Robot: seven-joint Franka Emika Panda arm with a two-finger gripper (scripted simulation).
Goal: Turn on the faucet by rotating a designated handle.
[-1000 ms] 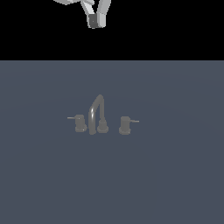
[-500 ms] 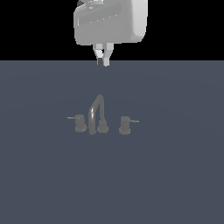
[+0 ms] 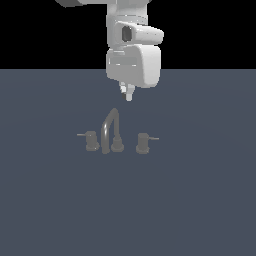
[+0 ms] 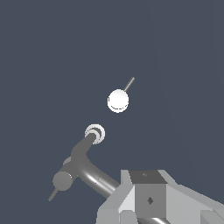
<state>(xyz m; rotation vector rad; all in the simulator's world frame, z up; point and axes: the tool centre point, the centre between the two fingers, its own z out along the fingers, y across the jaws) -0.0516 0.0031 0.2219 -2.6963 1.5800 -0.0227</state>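
Note:
The grey faucet has a tall arched spout (image 3: 109,129) on a round base (image 3: 117,145). The handle (image 3: 143,143) is the squat knob at the exterior view's right, and its thin lever (image 3: 153,138) points right. The twin knob (image 3: 91,141) at the left has a left-pointing lever. My gripper (image 3: 128,94) hangs above the spout, apart from every part, with its fingertips together and nothing held. The wrist view shows the spout (image 4: 89,168), two knobs (image 4: 118,100) (image 4: 62,180) with levers, and a finger (image 4: 148,199); I cannot tell there which knob is the handle.
The faucet stands alone on a flat dark blue-grey surface (image 3: 200,200). The white arm (image 3: 134,57) hangs high above the faucet. The background beyond the far edge is black.
The arm has come down and toward the faucet. The gripper has moved from the top of the picture to above the spout. The faucet has not moved.

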